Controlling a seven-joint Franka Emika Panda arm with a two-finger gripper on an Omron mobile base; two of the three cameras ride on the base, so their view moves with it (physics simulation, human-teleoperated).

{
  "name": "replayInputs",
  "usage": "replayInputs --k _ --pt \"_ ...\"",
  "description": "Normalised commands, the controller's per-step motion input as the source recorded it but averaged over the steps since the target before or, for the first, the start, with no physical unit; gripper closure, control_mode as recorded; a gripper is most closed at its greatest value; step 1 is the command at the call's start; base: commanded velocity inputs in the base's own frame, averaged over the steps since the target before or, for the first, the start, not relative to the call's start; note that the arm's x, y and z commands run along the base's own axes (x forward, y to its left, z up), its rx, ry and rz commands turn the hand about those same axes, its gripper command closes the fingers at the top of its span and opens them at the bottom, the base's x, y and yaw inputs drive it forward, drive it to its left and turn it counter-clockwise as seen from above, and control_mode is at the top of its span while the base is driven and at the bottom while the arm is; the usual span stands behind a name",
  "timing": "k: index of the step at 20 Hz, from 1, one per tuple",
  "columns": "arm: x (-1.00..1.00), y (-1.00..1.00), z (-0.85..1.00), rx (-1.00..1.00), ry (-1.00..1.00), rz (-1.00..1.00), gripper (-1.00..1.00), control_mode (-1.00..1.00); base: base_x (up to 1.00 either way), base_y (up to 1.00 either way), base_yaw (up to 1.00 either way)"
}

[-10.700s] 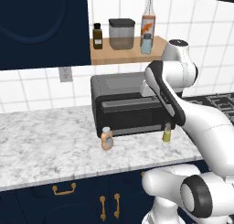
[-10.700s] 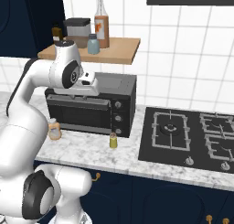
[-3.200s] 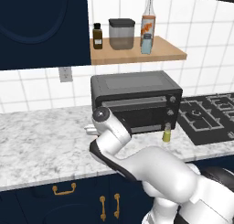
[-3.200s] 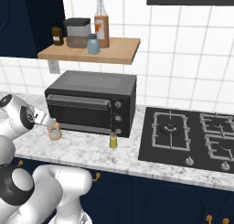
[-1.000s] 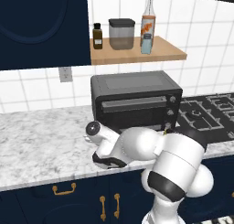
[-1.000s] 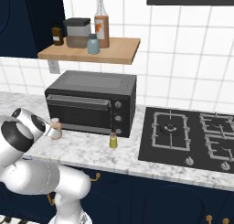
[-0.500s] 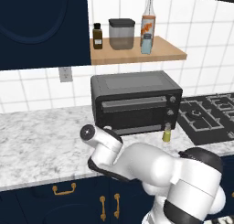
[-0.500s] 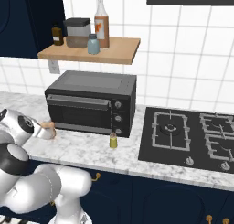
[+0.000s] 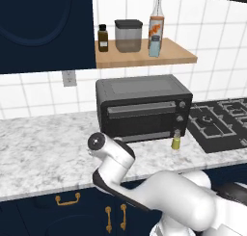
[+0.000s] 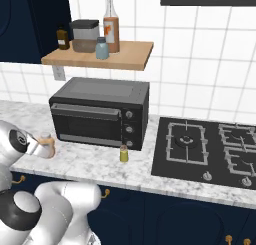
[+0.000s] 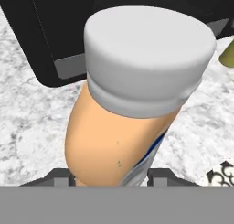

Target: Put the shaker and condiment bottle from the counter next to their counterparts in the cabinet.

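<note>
On the shelf, left base view: the pale blue shaker [image 9: 155, 45] and the tall clear orange-labelled bottle [image 9: 156, 19] stand on the open light-wood cabinet [image 9: 144, 60]; no tan shaker or yellow-green bottle is beside them, so nothing is delivered yet.
Tabletop, left base view: the condiment bottle [image 9: 177, 141] stands untouched on the marble tabletop [image 9: 43, 148] just in front of the toaster oven [image 9: 142, 105].
Right base view: the tan shaker [image 10: 47, 144] is held up off the tabletop near the oven's left corner, with the arm's end right against it.
Hand view: the shaker fills the frame, its body between the two finger tips [image 11: 61, 179]; the tool [image 11: 109, 179] sits around it and has it clamped.
Progress: first pick is done; both placements remain.
</note>
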Motion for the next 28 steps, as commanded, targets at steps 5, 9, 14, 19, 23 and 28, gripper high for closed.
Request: replayInputs --k 5,9,14,19,23,28 --pt "-0.34 0.0 0.4 0.0 0.16 0.0 1.0 -1.0 0.0 0.0 0.0" --pt "-0.37 -0.06 0.53 -0.01 0.09 0.0 1.0 -1.0 0.0 0.0 0.0" --pt "-0.37 -0.2 0.54 -0.04 0.01 0.0 1.0 -1.0 0.0 0.0 0.0" --pt "-0.28 -0.39 0.53 -0.03 0.0 0.0 1.0 -1.0 0.0 0.0 0.0" --pt "-0.27 -0.5 0.55 -0.02 -0.01 0.0 1.0 -1.0 0.0 0.0 0.0" --pt "-0.06 -0.57 0.69 0.0 -0.04 0.01 1.0 -1.0 0.0 0.0 0.0"
